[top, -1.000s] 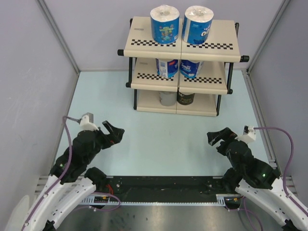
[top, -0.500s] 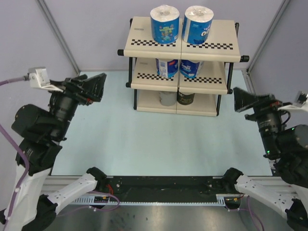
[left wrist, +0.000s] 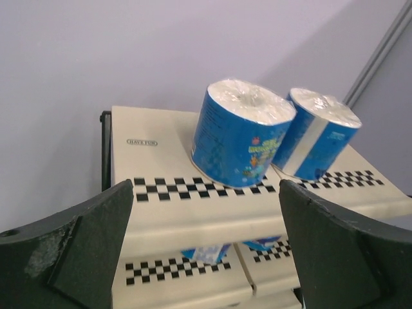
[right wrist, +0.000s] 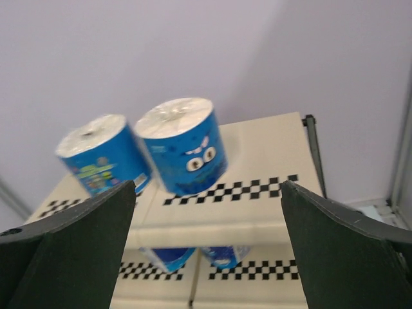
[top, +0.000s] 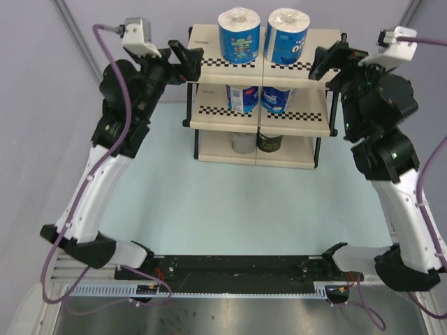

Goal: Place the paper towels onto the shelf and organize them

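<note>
The shelf [top: 209, 66] stands at the back of the table with paper towels on every tier. Two blue-wrapped rolls [top: 239, 36] [top: 287, 36] stand upright on the top board. Two more blue ones [top: 242, 98] [top: 277, 98] sit on the middle tier. A grey roll [top: 243, 142] and a dark roll [top: 269, 142] are on the bottom. My left gripper [top: 187, 61] is raised at the top board's left end, open and empty. My right gripper [top: 328, 59] is at the right end, also open and empty. Each wrist view looks between wide fingers at the top rolls [left wrist: 241, 141] [right wrist: 183, 147].
Grey enclosure walls [top: 49, 105] close in the table on both sides and behind the shelf. The light blue tabletop [top: 237, 202] lies in front of the shelf. A black rail [top: 230, 269] with the arm bases runs along the near edge.
Both arms have swung up from low over the front of the table to the height of the shelf's top board, one at each end. The rolls have not moved.
</note>
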Available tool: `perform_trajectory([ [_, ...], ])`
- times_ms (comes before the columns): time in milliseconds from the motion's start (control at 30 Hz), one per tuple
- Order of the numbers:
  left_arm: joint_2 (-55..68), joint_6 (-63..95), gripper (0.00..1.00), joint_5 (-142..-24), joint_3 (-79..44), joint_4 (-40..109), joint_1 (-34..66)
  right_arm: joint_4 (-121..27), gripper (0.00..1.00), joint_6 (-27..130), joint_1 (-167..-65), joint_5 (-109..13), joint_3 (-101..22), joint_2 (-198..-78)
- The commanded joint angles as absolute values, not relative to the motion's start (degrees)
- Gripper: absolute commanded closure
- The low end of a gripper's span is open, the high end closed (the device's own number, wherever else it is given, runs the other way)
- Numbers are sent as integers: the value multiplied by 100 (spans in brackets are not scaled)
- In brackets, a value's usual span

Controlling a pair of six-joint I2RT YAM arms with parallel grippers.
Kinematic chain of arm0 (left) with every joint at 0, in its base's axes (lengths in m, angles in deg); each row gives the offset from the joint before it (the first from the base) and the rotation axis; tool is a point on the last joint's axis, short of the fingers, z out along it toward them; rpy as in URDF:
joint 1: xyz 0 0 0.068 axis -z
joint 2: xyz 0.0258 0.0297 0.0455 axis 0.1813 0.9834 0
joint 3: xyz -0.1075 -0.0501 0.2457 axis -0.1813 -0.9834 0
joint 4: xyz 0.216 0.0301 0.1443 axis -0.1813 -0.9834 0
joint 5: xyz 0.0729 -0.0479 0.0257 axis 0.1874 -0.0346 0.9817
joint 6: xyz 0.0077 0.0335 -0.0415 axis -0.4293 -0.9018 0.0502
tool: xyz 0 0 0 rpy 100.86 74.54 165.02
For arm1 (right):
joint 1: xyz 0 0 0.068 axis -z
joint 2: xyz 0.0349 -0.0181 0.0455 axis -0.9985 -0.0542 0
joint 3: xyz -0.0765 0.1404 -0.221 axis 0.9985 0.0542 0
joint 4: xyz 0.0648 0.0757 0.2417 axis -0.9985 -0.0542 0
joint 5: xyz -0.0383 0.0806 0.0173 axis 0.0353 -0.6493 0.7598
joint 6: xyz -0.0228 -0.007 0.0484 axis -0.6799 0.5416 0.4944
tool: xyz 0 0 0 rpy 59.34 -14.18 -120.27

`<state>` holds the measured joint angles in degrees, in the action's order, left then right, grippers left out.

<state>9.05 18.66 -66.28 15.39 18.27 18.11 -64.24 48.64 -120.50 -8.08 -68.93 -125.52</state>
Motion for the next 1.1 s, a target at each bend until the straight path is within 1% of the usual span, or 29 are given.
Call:
perform_trajectory([
  [0,1598,1856,0,-7217,2274,2525,1531,-6189,0,5053,-10934,-1800,-7369,-13006],
  [67,1960,1839,0,-7331,2809,2517,1417,-6031,0,5299,-10598,-2150,-7352,-13252],
  [100,2371,1839,0,-7375,3029,2482,1381,-5917,0,5369,-10309,-2283,-7360,-13331],
  [133,2549,1839,0,-7402,3449,2456,1294,-5873,0,5535,-10150,-2397,-7386,-13436],
  [267,3349,1944,0,-7428,4260,2464,1065,-5661,0,5721,-9753,-2855,-7527,-13972],
  [300,3464,1979,0,-7602,4453,2473,1021,-5626,0,5748,-9700,-2925,-7605,-14043],
  [467,4009,2225,0,-7587,4481,2745,670,-5486,0,5660,-9665,-3136,-7633,-14307],
  [600,4317,2322,0,-7639,4560,2956,538,-5302,0,5546,-9656,-3207,-7379,-14281],
  [800,4782,2471,0,-7876,4867,3035,537,-5116,0,5493,-9621,-3269,-7053,-14228],
  [1067,4862,2613,0,-8245,4868,3193,643,-4976,0,5502,-9577,-3313,-6710,-14140],
])
